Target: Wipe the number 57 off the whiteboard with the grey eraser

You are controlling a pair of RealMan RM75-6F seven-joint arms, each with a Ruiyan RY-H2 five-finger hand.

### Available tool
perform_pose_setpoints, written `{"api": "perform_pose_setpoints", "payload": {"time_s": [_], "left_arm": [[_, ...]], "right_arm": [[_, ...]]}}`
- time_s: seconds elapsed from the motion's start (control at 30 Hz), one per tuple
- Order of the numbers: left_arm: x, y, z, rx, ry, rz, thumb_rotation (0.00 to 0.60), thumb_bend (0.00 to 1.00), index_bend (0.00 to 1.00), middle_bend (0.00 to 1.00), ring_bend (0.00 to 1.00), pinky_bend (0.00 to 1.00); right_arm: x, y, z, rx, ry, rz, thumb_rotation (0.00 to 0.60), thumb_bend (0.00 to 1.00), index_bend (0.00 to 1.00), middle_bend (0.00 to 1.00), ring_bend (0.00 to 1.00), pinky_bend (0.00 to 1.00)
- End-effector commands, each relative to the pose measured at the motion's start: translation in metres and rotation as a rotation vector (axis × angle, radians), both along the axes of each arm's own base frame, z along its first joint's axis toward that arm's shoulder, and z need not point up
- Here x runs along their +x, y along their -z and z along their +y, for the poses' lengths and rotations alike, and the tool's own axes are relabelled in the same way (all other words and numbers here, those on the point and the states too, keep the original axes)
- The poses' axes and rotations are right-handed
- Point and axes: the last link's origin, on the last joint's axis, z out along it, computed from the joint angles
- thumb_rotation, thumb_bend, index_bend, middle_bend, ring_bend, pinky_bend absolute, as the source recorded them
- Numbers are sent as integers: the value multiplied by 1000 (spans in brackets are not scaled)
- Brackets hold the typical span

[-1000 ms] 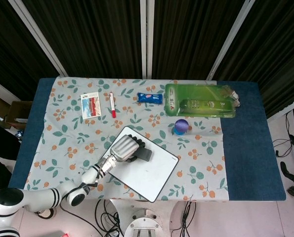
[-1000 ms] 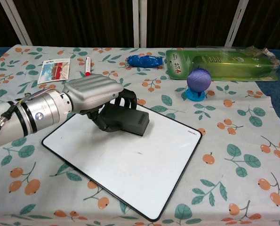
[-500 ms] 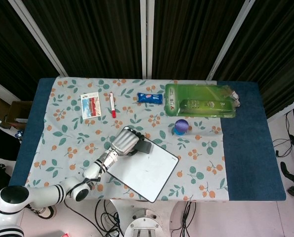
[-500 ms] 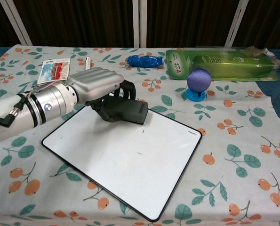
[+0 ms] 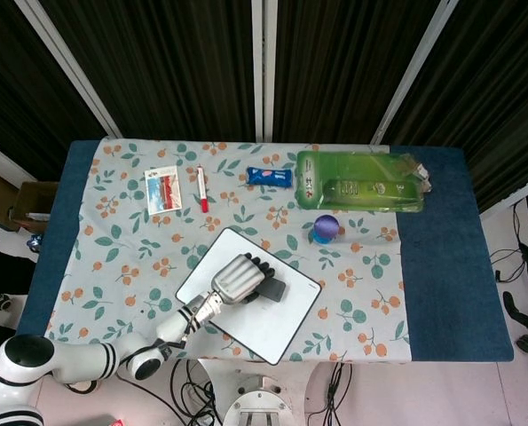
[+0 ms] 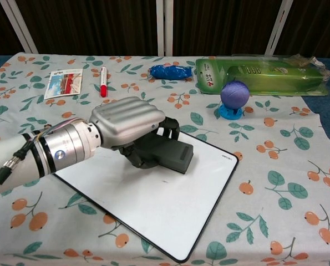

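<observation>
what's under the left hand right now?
The grey eraser, held by the left hand and resting on the whiteboard. The uncovered board looks white apart from a tiny speck; no 57 shows. The patch beneath the eraser and hand is covered, so any leftover ink there can't be seen.

A robotics lab, clearly: the bench (image 5: 441, 266) wears a fruit-print cloth (image 5: 122, 257) over blue padding, black slatted curtains (image 5: 175, 62) on pale frames close off the back, and loose cables (image 5: 334, 390) trail across the tiled floor (image 5: 512, 390) beneath.
</observation>
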Motion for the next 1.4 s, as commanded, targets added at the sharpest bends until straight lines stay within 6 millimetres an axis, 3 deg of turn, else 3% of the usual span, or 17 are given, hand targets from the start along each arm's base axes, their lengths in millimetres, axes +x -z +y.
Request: {"api": "perform_pose_setpoints", "payload": {"time_s": [0.03, 0.33, 0.7, 0.97, 1.13, 1.4], "left_arm": [[-1, -1, -9, -15, 21, 11, 600, 411, 603, 630, 541, 502], [-19, -15, -34, -60, 42, 36, 600, 414, 606, 632, 542, 502], [-41, -48, -46, -103, 7, 90, 600, 428, 608, 633, 543, 502], [-51, -88, -31, -15, -49, 69, 600, 442, 618, 645, 556, 519], [-83, -114, -8, 140, -161, 35, 600, 442, 620, 648, 558, 522], [-137, -131, 24, 276, -330, 36, 600, 440, 620, 648, 553, 521]], "right_arm": [[0, 0, 0, 1, 0, 0, 600, 296, 0, 0, 0, 0], [-3, -1, 1, 1, 4, -6, 600, 298, 0, 0, 0, 0], [1, 0, 1, 0, -9, -3, 600, 298, 0, 0, 0, 0], [4, 2, 1, 5, -15, -1, 600, 298, 0, 0, 0, 0], [5, 2, 1, 4, -17, 0, 600, 298, 0, 0, 0, 0], [9, 4, 0, 8, -28, 5, 600, 298, 0, 0, 0, 0]]}}
